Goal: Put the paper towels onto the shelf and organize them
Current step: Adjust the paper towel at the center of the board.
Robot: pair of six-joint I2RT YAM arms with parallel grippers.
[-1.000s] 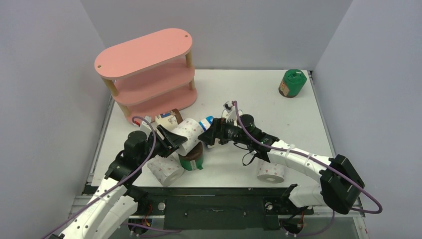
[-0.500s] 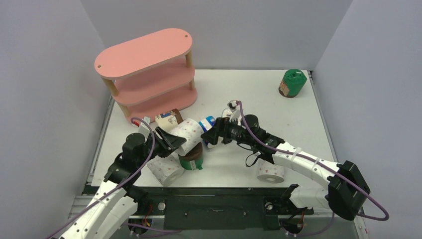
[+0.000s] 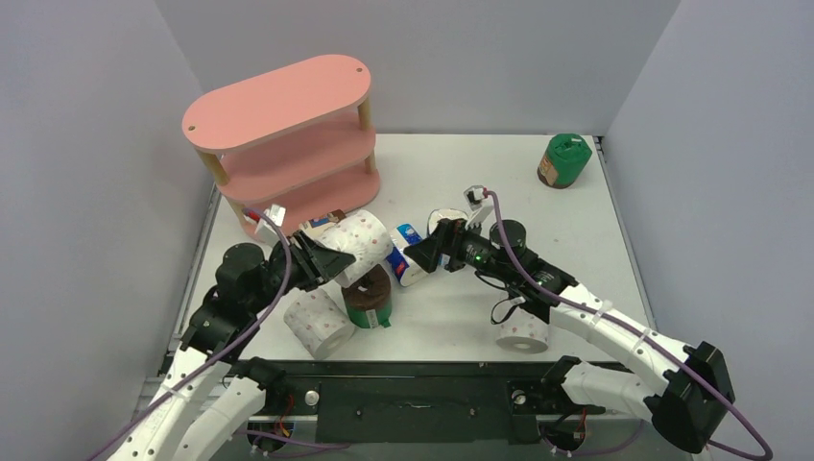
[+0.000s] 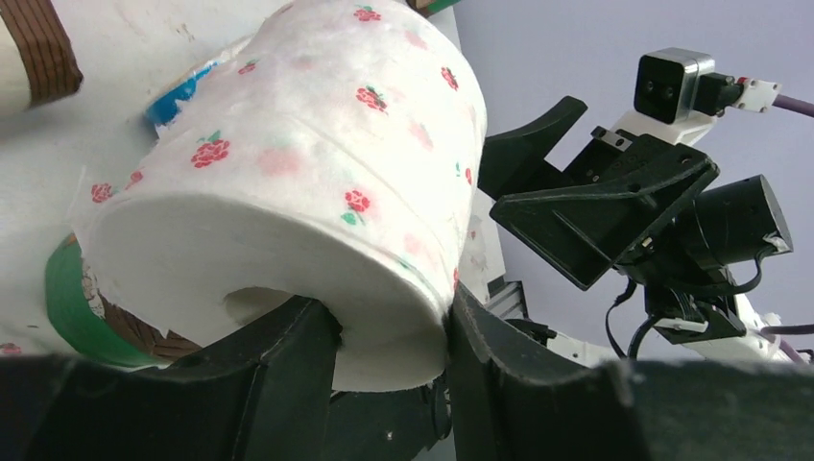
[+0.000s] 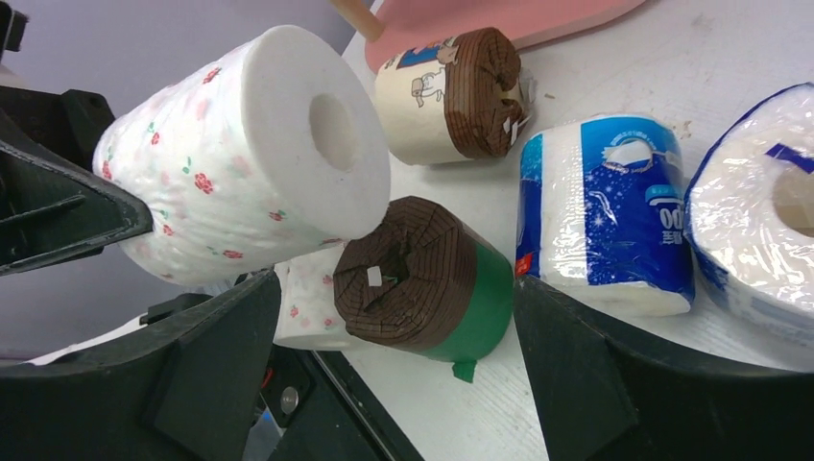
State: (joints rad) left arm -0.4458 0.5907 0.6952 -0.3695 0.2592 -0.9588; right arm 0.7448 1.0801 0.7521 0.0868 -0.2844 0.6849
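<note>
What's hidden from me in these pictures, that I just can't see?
- Top view: the top board of the shelf hides most of its lower tiers.
- Top view: the right arm covers part of the near white roll.
- Left wrist view: the dotted roll hides nearly everything behind it.
- Right wrist view: the frame edge cuts off the rightmost blue-wrapped roll.

Plain pale lilac walls (image 3: 77, 144) enclose a white table (image 3: 480, 182) on three sides under even light.

We find the shelf (image 3: 288, 134) at the table's (image 3: 576, 221) far left, most rolls (image 3: 368, 300) clustered just before it, a lone roll (image 3: 562, 159) in the far right corner, another roll (image 3: 523, 336) front right.
</note>
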